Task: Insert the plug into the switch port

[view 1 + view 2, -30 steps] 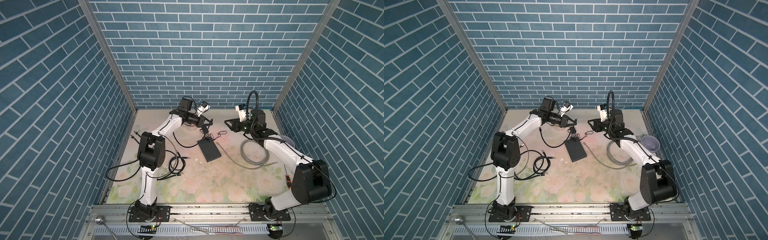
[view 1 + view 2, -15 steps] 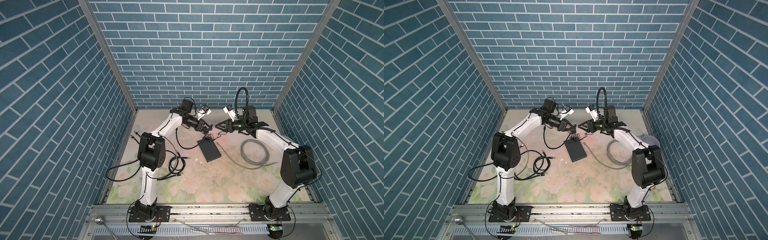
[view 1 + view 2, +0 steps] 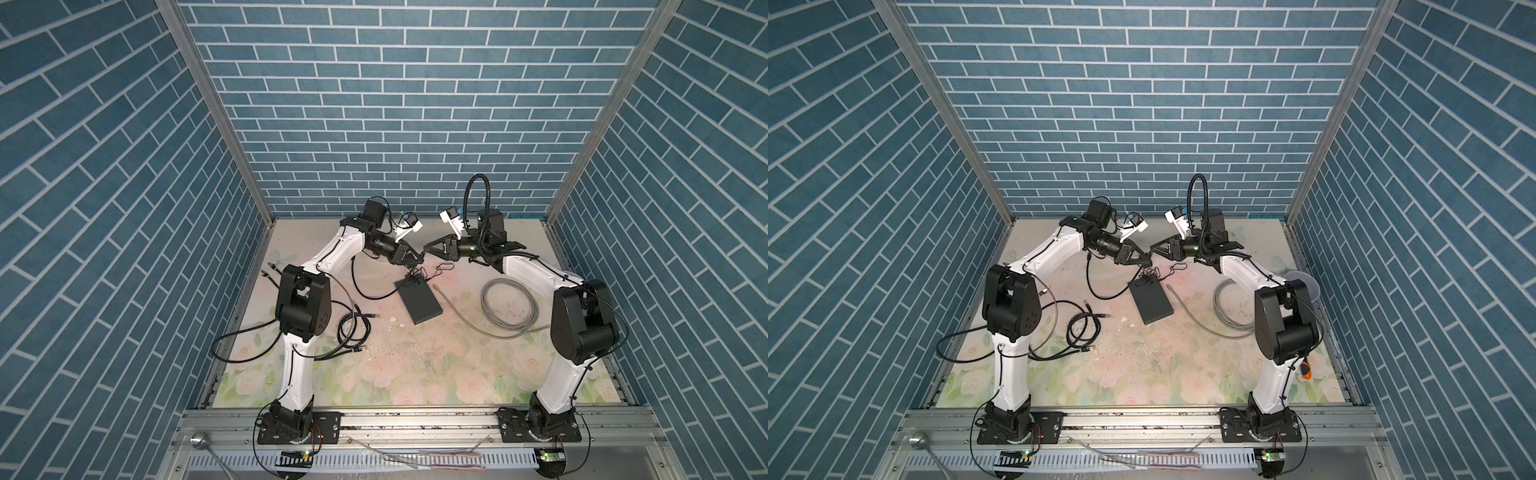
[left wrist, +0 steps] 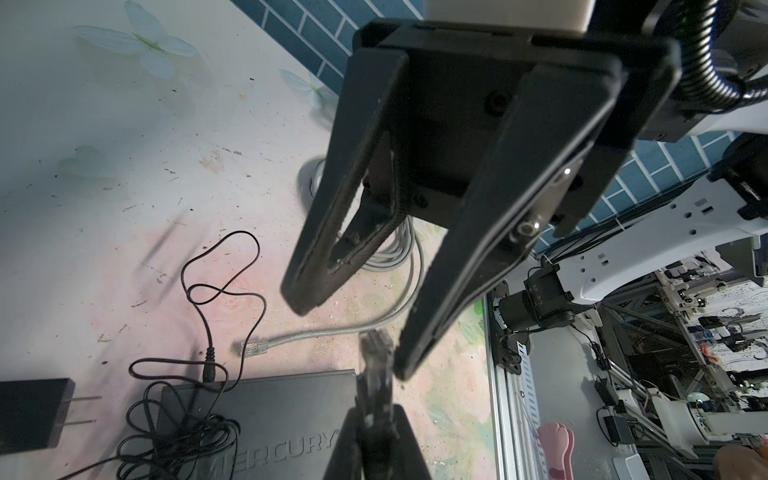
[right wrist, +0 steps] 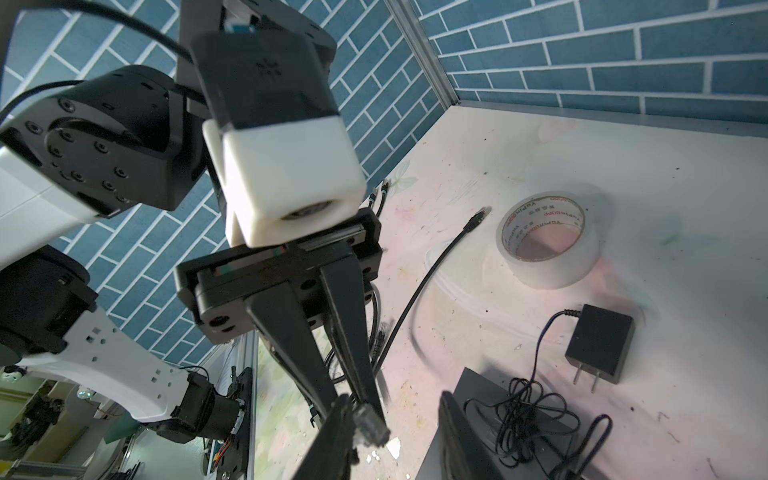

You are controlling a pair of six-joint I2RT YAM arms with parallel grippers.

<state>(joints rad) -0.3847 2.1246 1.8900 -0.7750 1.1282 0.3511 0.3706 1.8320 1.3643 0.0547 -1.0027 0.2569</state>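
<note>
Two grippers we saw tip to tip: left gripper (image 5: 359,413) pinched the plug (image 5: 372,428), right gripper (image 4: 353,336) gaped around it, switch (image 3: 419,301) at six o'clock.

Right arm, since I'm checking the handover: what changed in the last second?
The right tool swung left to the centre, its open jaws now either side of the plug gripped by the left tool, which edged toward the switch. The switch and grey cable coil stayed put.

High top views look down; close wrist views share the switch (image 4: 282,411).
</note>
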